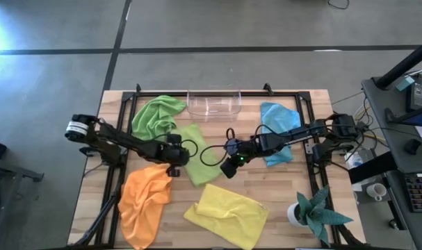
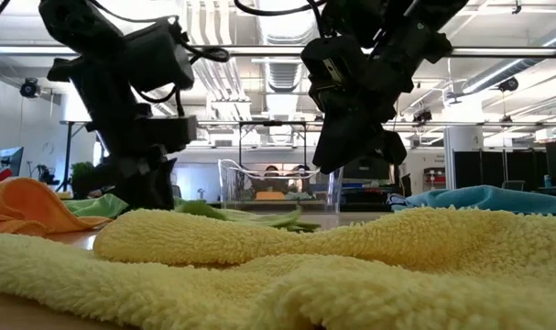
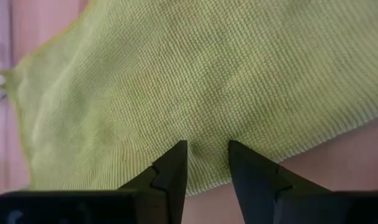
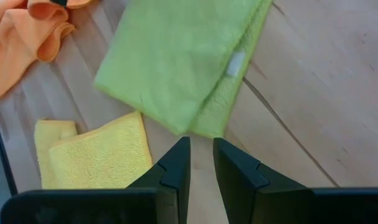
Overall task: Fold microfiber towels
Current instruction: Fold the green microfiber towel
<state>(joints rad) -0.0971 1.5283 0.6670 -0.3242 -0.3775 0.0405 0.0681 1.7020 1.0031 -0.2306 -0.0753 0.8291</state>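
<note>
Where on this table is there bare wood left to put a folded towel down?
Bare wood shows between the yellow towel and the blue towel, toward the plant, and on the far left beside the green towel. The middle is crowded: both arms meet over the folded green towel, with the orange towel alongside.

Between my two grippers the folded green towel [image 1: 195, 154] fills the table's [image 1: 294, 182] middle. Bare wood lies toward the right edge, past the blue towel [image 1: 277, 130]. A clear bin [image 1: 213, 104] blocks the far edge; the plant [image 1: 315, 212] guards the near right corner, and orange [image 1: 143, 198] and yellow [image 1: 226, 211] towels crowd the near edge.
</note>
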